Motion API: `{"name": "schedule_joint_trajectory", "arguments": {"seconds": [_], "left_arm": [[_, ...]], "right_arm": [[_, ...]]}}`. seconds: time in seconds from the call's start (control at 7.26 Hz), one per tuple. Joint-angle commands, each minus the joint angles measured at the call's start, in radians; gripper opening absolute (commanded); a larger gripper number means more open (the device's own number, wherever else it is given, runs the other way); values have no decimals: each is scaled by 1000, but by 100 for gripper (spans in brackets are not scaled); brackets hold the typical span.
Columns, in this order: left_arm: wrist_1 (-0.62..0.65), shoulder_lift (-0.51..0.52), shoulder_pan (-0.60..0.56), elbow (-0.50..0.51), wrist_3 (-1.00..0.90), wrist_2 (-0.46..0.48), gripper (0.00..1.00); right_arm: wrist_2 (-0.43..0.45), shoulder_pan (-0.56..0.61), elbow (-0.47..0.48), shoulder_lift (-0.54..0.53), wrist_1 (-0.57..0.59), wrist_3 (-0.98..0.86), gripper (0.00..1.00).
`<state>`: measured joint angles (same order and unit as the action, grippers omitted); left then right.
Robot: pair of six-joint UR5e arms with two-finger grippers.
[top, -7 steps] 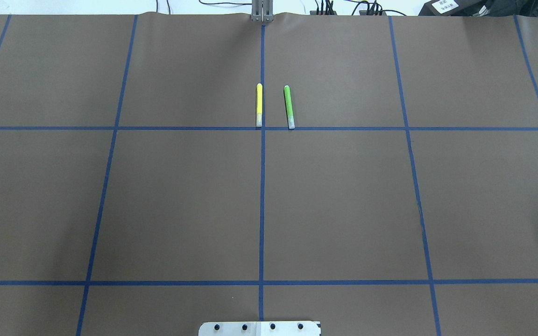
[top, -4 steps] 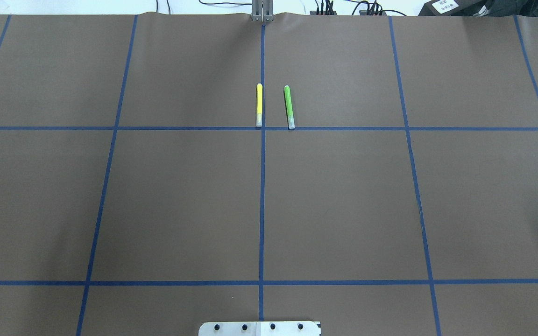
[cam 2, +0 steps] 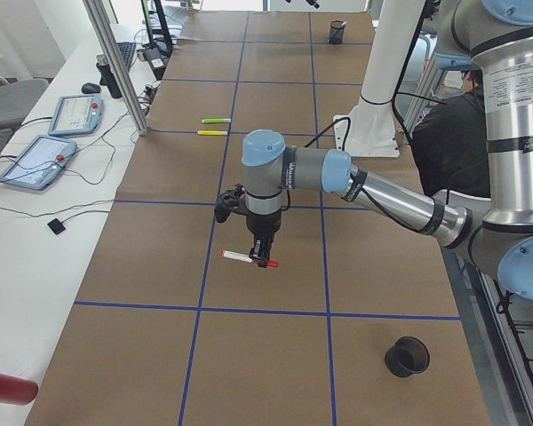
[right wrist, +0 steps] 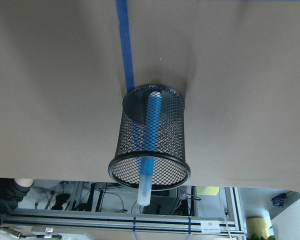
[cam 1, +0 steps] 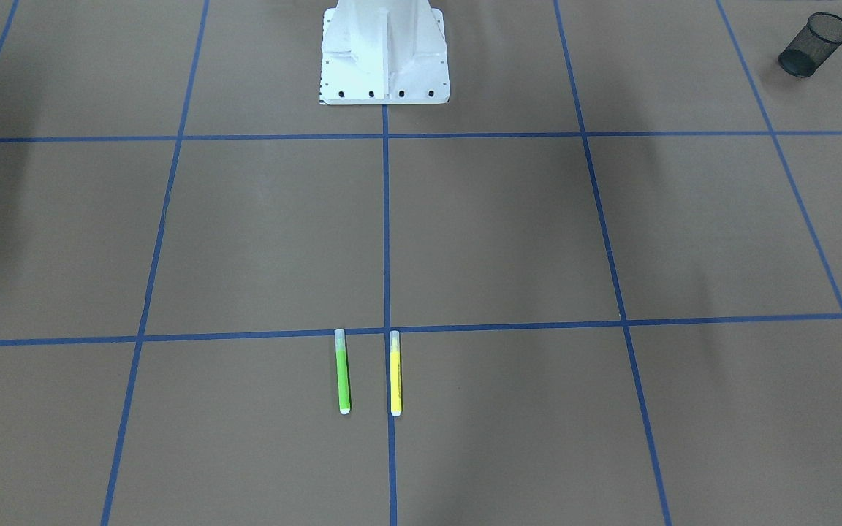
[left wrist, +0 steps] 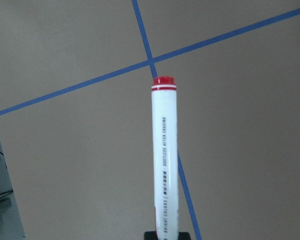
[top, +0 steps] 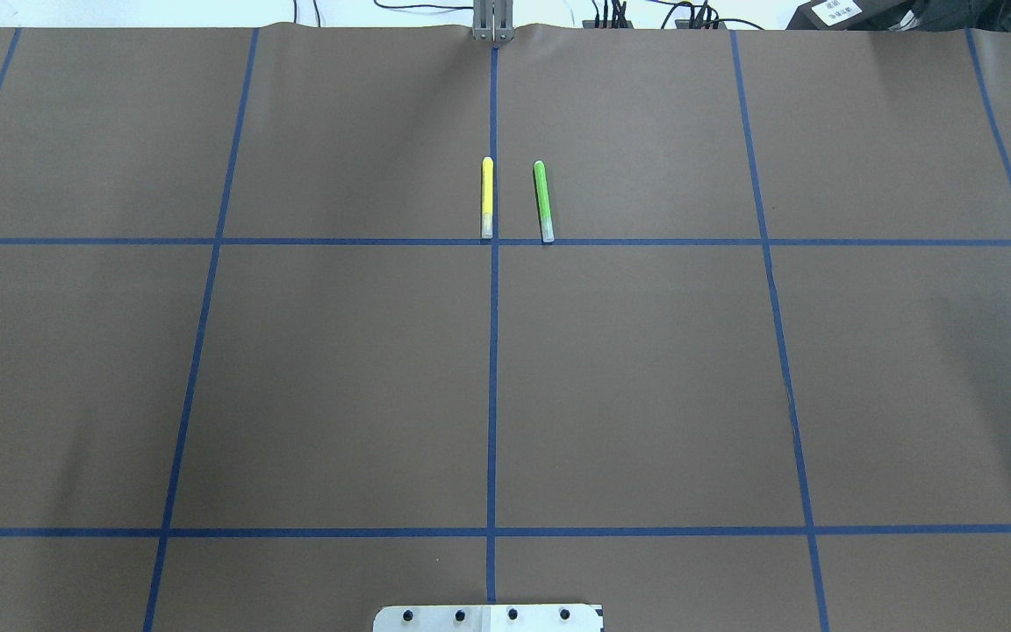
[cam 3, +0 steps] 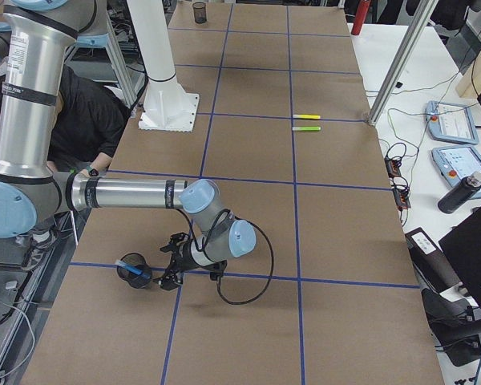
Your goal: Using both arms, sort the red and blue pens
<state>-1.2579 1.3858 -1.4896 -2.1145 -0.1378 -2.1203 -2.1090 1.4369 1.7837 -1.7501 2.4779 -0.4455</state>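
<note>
l gripper [cam 2: 265,257] clamped on red pen [left wrist: 165,160], pen held level over table [cam 2: 275,346]. r gripper [cam 3: 170,277] just beside black mesh cup [right wrist: 172,125]; open or closed: can't tell. blue pen [right wrist: 151,135] leans inside cup, clear cap past rim. yellow marker [top: 487,197] & green marker [top: 542,200] lie side by side mid-table.

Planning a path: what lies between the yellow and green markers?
Only a blue tape line, close by the yellow marker, and bare paper; overhead view.
</note>
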Motion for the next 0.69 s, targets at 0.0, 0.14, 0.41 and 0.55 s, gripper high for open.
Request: {"name": "schedule_joint_trajectory", "arguments": {"seconds": [0.0,0.14,0.41,0.55], "left_arm": [[6,-71,-3,52,-5,0,0],[6,-133,-17,56,-11,0,0],[73,-252,-113,50,-11,-1,0],[253,-246,-185,39,-12,-4,0]], "right_arm": [[53,25,-12,44,-260,239,99],[49,25,-56,49,-439,352,99],[2,23,-145,53,-734,520,99],[-29,23,-162,55,-807,581,99]]}}
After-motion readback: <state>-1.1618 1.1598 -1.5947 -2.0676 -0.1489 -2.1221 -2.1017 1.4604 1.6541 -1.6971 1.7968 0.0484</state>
